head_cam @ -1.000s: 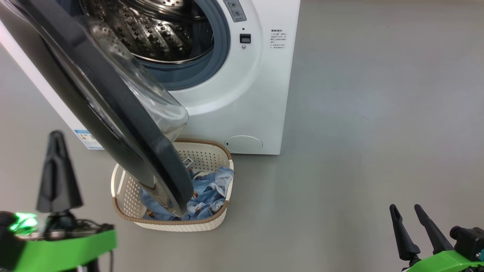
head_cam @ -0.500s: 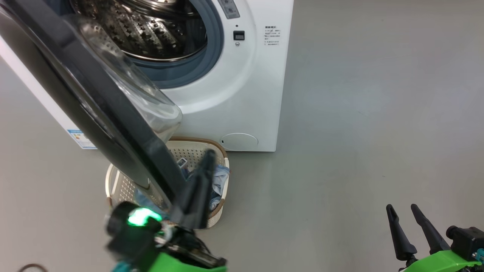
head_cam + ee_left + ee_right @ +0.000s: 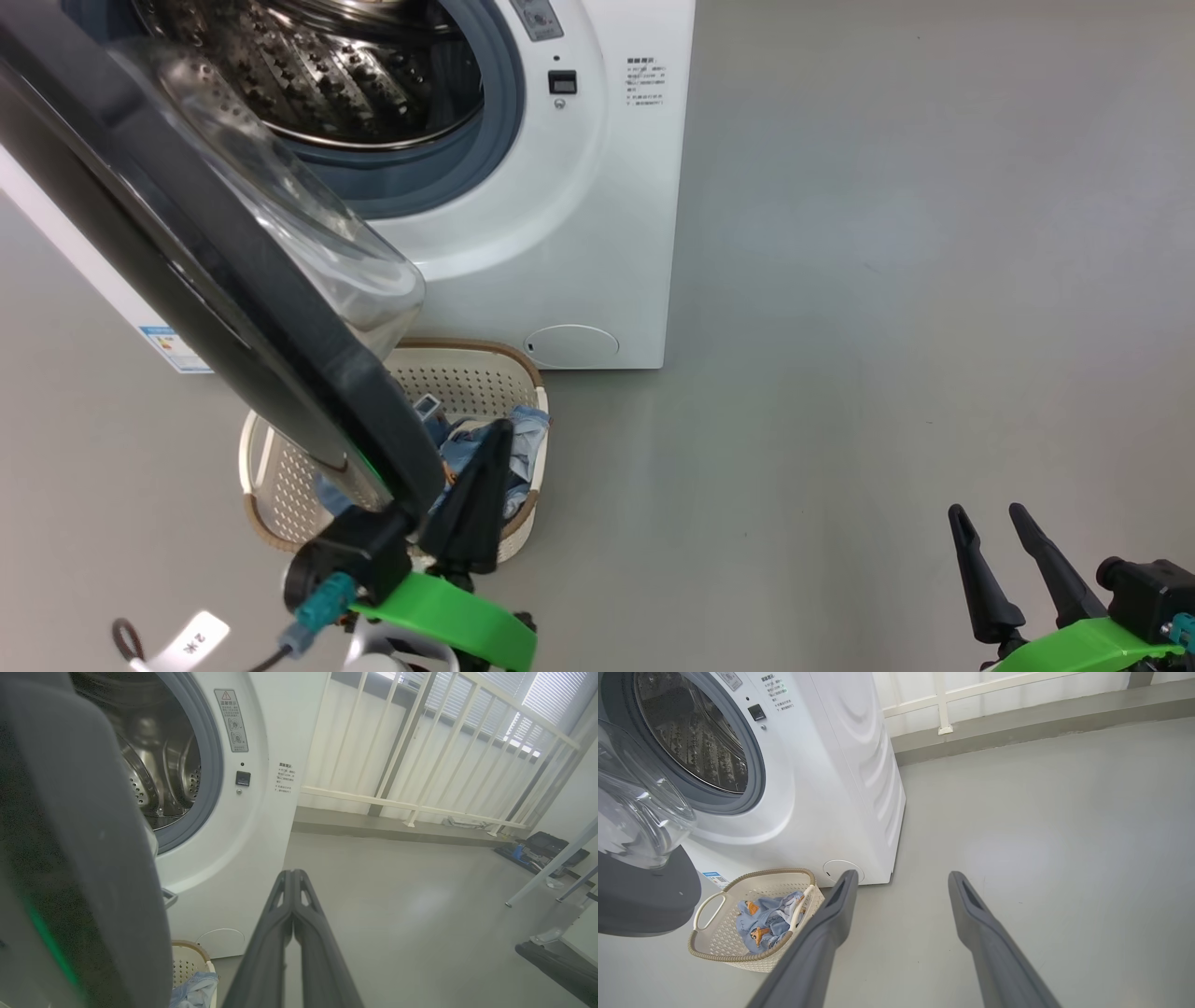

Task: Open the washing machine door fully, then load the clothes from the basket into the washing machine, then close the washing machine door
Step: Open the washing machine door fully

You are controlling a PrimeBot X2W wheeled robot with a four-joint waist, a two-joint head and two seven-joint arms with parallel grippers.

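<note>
Change over the last second: the left gripper (image 3: 495,439) left its upright post at the 8 o'clock edge of the head view and swung in toward 7 o'clock. It ended just beside the lower edge of the washing machine door (image 3: 308,373), on that edge's 3 o'clock side, above the basket (image 3: 471,378). The whole head view also slid a little, so the camera turned; the door's angle to the washing machine (image 3: 579,205) looked unchanged.

Reading: door only part open, leaning out over the basket and covering its 9 o'clock half. Opening step judged unfinished; the arm seemed placed to push the door wider.

Clothes (image 3: 527,434) lay in the basket on the floor (image 3: 887,327), at 6 o'clock of the drum (image 3: 327,75); no fabric seen in the visible part of the drum.

Left jaws clenched tight, fingers pressed together, nothing between them. Contact with the door edge could not be told from either view.

Right gripper (image 3: 985,511) sat at 5 o'clock of the head view, jaws spread wide, empty, well apart from everything
</note>
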